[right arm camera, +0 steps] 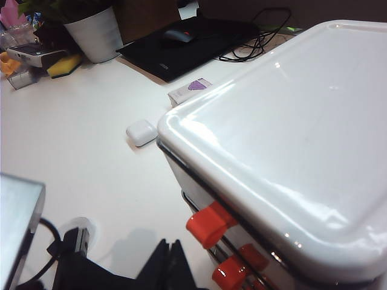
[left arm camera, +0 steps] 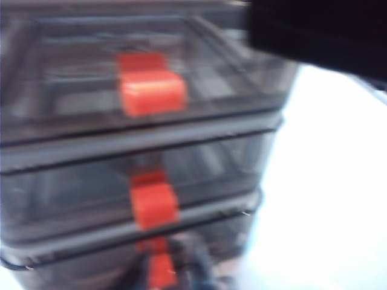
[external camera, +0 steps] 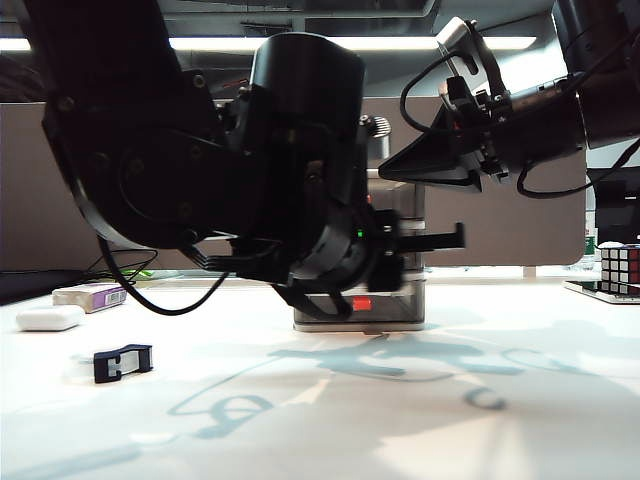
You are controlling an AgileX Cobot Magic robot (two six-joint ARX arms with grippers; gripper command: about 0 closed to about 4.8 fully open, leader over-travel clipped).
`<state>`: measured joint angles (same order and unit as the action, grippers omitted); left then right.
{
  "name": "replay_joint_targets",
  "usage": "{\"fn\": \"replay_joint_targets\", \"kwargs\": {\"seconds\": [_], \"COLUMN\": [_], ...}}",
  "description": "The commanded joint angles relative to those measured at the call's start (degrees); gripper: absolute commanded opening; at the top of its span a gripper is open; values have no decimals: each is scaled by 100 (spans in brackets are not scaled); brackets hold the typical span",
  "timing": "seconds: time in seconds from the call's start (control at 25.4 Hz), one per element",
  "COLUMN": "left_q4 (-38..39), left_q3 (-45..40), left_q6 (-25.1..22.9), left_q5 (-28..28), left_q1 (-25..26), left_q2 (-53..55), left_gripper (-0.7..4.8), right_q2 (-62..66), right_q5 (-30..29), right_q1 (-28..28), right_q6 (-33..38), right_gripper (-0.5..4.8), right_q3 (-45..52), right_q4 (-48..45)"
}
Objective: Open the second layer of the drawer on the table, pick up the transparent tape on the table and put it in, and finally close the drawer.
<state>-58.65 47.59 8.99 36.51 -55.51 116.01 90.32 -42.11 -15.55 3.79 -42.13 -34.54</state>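
Observation:
The drawer (external camera: 385, 312) stands mid-table, mostly hidden behind my left arm. The left wrist view is blurred; it shows three smoky fronts with red tabs, the second layer (left arm camera: 72, 193) in the middle. My left gripper (left arm camera: 166, 272) sits at the drawer front, dark fingers on either side of the lowest tab (left arm camera: 160, 269); the blur hides whether they touch it. My right gripper (external camera: 385, 172) hovers shut in front of the drawer, holding nothing. The transparent tape (external camera: 122, 362) in its black cutter lies on the table (external camera: 400, 420) at the left, far from both grippers.
A white oval case (external camera: 50, 318) and a purple-and-white box (external camera: 90, 296) lie at the back left. A puzzle cube (external camera: 620, 268) stands at the right edge. On the far part of the table are a white plant pot (right arm camera: 94, 33) and a black mouse pad with a mouse (right arm camera: 181, 45).

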Motion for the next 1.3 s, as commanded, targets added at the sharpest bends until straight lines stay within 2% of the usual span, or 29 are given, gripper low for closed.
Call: {"fn": "replay_joint_targets", "kwargs": {"seconds": [0.04,0.32,0.39,0.43,0.51,1.3], "left_q4": [11,160,509,671,684,326], "left_q3": [-4,308,466,525,525,597], "left_q6": [275,317,302,304,302,304], "left_q5": [234,251,439,535,719,870], "left_q1": [-155,-146,-149,-151,-151,-7], "left_q2": [-20,181,190,190,190,190], "left_gripper": [95,105,132,182,229,223], "right_q2": [-22,-20,-22,-22,-22,-20], "right_q5": [-26,-26,-28,-28,-42,-146], "right_q1": [-7,-9,-7,-7,-9,-9], "right_q6": [26,26,26,26,28,26], "right_gripper": [-5,-5,-5,-5,-5,-5], "right_q3": [-26,-26,-26,-26,-26,-24], "right_q4": [-57,-59,-55,-52,-42,-15]}}
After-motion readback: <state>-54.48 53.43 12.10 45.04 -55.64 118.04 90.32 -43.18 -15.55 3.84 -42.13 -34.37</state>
